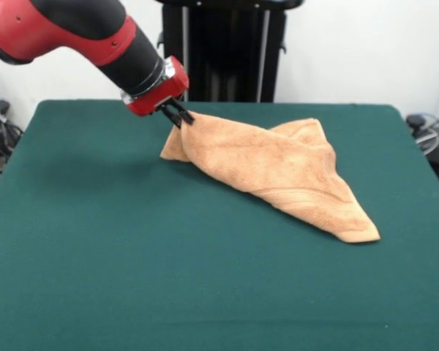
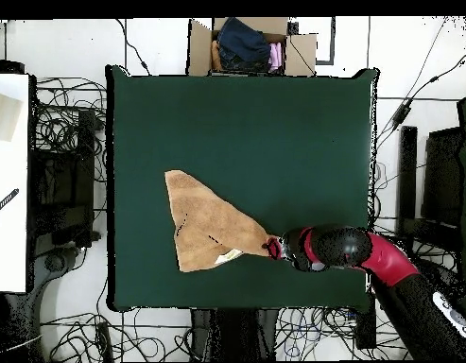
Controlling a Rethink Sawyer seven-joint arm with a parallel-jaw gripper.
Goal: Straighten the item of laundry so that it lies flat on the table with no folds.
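Note:
The orange-tan towel (image 1: 278, 172) lies folded and bunched on the green table (image 1: 95, 256), stretched from a raised corner at the far left down to a point at the near right. My gripper (image 1: 180, 115) is shut on that raised corner and holds it just above the table. In the overhead view the towel (image 2: 203, 227) is a folded triangle left of centre, and the gripper (image 2: 271, 249) pinches its right tip. A white label (image 2: 231, 255) shows at the towel's lower edge.
A cardboard box with clothes (image 2: 248, 45) stands beyond the table's top edge in the overhead view. Cables and equipment (image 2: 61, 180) lie on the floor around the table. The robot's black pedestal (image 1: 230, 51) stands behind the far edge.

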